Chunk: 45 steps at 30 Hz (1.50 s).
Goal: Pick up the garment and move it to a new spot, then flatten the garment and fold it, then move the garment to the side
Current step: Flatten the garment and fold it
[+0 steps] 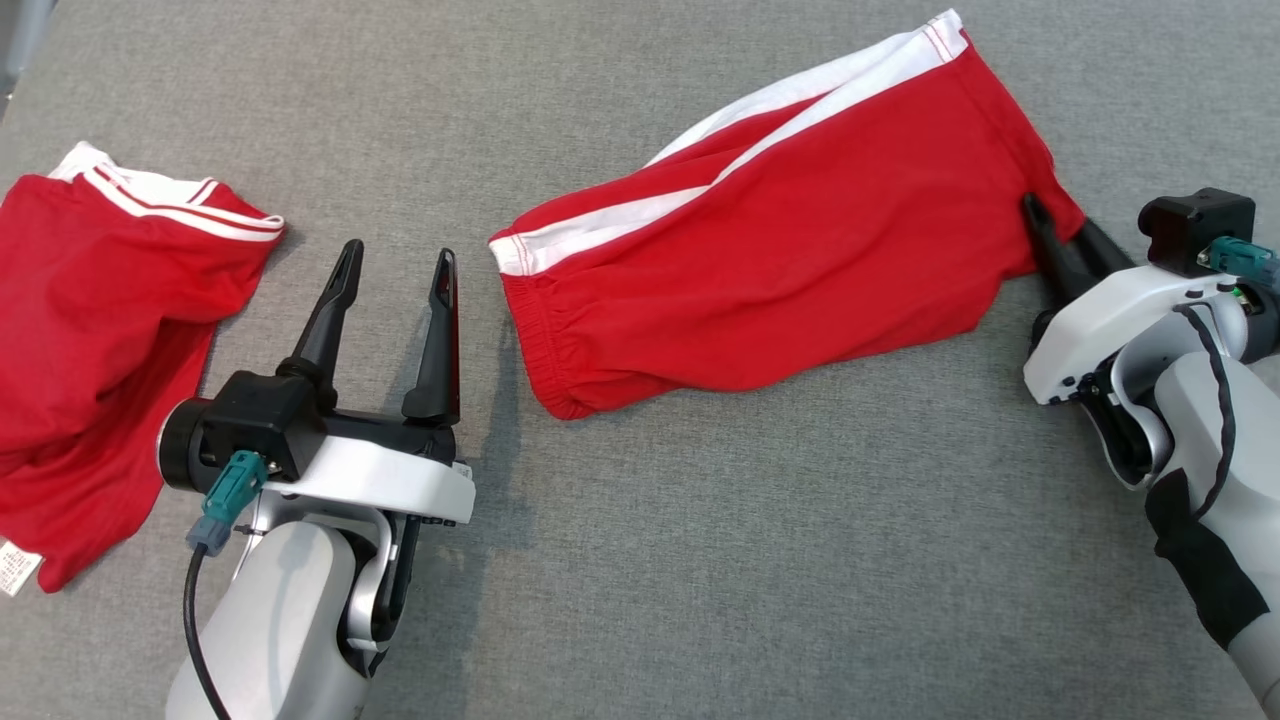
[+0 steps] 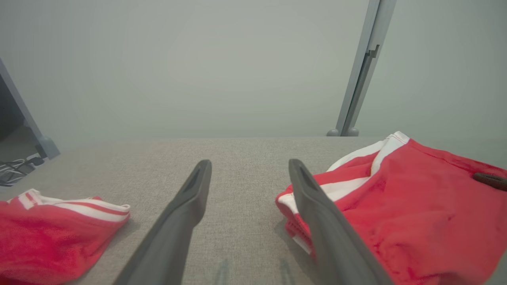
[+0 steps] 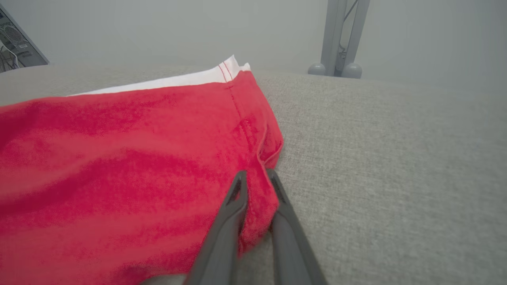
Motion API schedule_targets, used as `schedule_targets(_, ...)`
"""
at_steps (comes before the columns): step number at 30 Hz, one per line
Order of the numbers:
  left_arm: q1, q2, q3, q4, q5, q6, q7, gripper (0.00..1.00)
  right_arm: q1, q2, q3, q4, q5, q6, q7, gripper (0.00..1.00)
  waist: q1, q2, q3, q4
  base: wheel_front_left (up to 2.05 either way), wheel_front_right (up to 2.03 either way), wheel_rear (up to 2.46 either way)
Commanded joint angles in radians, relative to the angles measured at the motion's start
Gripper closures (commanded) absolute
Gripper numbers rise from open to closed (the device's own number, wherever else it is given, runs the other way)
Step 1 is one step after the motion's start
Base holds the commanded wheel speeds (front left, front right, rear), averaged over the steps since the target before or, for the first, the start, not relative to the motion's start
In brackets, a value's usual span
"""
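While right gripper pinches corner of red shorts, left gripper wide open beside waistband, second red garment far left, grey table.

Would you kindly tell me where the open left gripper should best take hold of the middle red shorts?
Probably the gathered waistband of the red shorts, at its corner by the white stripe. It faces the left gripper, lies flat at the edge, and sits opposite the hem corner the right gripper is pinching; come in low from the robot's left.
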State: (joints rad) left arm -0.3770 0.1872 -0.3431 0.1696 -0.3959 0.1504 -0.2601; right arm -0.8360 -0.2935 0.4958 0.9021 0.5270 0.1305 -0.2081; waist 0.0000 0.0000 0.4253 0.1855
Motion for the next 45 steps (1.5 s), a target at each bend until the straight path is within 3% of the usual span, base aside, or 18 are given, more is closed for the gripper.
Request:
schedule_targets(1,-0.002,0.002,0.007,0.002,0.011,-0.003,-0.004,0.0,0.011,0.006,0.015,0.017,0.017,0.0,-0.006,1.0,0.0,0.0,-0.001,-0.008,0.0,0.0,0.0)
schedule_targets(10,0.012,0.01,0.031,0.008,0.024,-0.01,-0.004,0.0,0.084,-0.001,0.016,-0.094,0.107,0.0,-0.058,1.0,0.0,0.0,-0.031,-0.064,0.0,0.0,0.0)
schedule_targets(14,0.026,0.017,0.038,0.008,0.024,-0.005,-0.004,0.0,0.2,-0.006,-0.066,-0.232,0.092,0.0,-0.059,1.0,0.0,0.0,-0.056,-0.091,0.0,0.0,0.0)
schedule_targets(19,0.066,0.043,0.045,0.0,0.016,0.003,0.009,0.0,0.461,0.037,-0.231,-0.431,0.023,0.0,-0.058,1.0,0.0,0.0,-0.105,-0.124,0.0,0.0,0.0)
schedule_targets(28,0.115,0.054,0.038,-0.034,0.006,0.017,0.035,0.0,0.672,0.125,-0.371,-0.559,-0.05,0.0,-0.056,1.0,0.0,0.0,-0.145,-0.151,0.0,0.0,0.0)
schedule_targets(36,0.124,0.065,0.036,-0.053,-0.001,0.025,0.052,0.0,0.683,0.139,-0.399,-0.569,-0.077,0.0,-0.04,1.0,0.0,0.0,-0.15,-0.166,0.0,0.0,0.0)
schedule_targets(45,0.113,0.07,0.037,-0.072,0.0,0.038,0.061,0.0,0.546,0.115,-0.318,-0.649,-0.122,0.0,-0.027,1.0,0.0,0.0,-0.141,-0.171,0.0,0.0,0.0)
